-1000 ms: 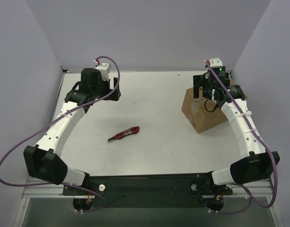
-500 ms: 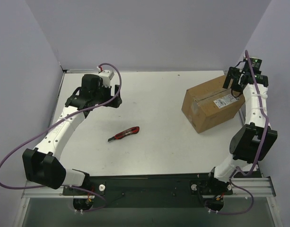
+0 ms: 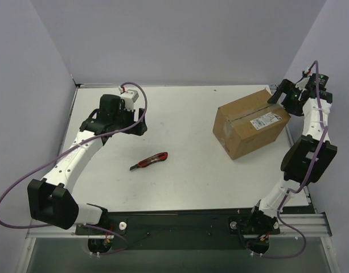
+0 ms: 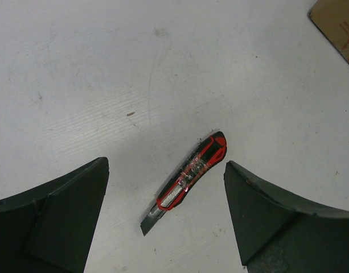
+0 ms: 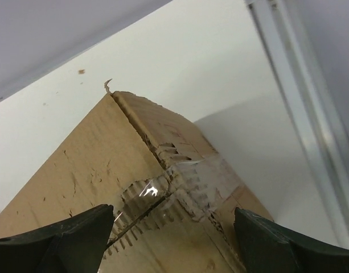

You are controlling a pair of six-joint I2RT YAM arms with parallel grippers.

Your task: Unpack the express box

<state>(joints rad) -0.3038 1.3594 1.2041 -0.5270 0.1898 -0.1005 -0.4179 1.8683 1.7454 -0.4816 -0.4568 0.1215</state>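
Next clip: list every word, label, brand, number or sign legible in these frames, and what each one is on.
White label on top of the express box: dark printed lines, too small to read.
Box corner in the left wrist view: faint reddish marks at the frame edge, cut off and unreadable.
Utility knife: no readable text or brand.
No text anywhere in these frames is legible.

Built as two arms, the left arm [image 3: 72, 156] and the right arm [image 3: 313, 116], in white link shells with bulky black joint housings [image 3: 49, 196]. Trail one thin purple cable [image 3: 143, 99] apiece, looping loose from wrist to base. Sit bolted to a black base plate [image 3: 180, 222] on a silver rail. End in dark, matte, wedge-shaped left fingers [image 4: 54, 216] and right fingers [image 5: 54, 239], flat on their inner faces.
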